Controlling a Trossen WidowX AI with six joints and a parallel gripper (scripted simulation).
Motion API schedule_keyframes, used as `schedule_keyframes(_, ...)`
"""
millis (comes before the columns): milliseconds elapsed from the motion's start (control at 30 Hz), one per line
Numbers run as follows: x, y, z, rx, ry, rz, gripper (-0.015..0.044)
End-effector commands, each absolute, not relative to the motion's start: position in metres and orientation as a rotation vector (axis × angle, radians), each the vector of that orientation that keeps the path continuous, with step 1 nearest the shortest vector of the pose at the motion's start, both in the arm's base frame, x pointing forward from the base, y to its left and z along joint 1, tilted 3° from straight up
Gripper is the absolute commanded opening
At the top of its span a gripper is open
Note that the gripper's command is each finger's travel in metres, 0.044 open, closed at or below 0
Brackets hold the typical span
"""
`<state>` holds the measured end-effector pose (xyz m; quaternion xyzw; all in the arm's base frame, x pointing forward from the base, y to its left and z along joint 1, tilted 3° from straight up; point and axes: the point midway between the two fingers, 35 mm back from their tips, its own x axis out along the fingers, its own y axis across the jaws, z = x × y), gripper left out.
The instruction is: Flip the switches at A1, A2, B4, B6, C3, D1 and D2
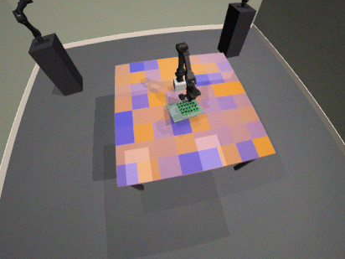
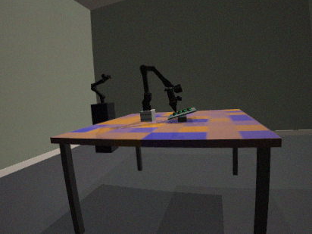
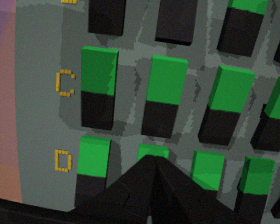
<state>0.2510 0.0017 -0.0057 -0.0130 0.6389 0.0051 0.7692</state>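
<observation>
The tilted grey panel (image 1: pixel 172 113) (image 2: pixel 172 117) (image 3: pixel 37 112) carries rows of green and black switches. In the wrist view, D1 (image 3: pixel 93 156) shows a bright green far half and a black near half. D2 (image 3: pixel 152 149) shows only its green far end; my fingers hide the rest. C3 (image 3: pixel 232 89) shows a green far half and a black near half. My gripper (image 3: pixel 152 164) (image 2: pixel 175 111) is shut and empty, its tips over D2; contact cannot be told. Rows A and most of B are outside the wrist view, and their switches are too small to read in the top and exterior views.
C1 (image 3: pixel 99 71) and C2 (image 3: pixel 167 80) stand beyond row D, with green far halves. D3 (image 3: pixel 207 170) and D4 (image 3: pixel 257 176) are right of the fingertips. The arm's white base (image 1: pixel 179 84) (image 2: pixel 148 116) stands behind the panel in the top view.
</observation>
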Motion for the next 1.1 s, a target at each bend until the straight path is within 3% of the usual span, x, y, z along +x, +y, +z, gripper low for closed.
schedule_keyframes(0, 0.251, 0.002, -0.004, -0.028, 1.385, 0.011, 0.0000)
schedule_keyframes(200, 0.237, 0.002, 0.055, -0.029, 1.363, 0.017, 0.0000)
schedule_keyframes(333, 0.238, 0.001, 0.058, -0.029, 1.362, 0.017, 0.0000)
schedule_keyframes(533, 0.284, -0.035, 0.075, -0.032, 1.359, 0.014, 0.0000)
schedule_keyframes(1067, 0.286, -0.036, 0.076, -0.032, 1.358, 0.014, 0.0000)
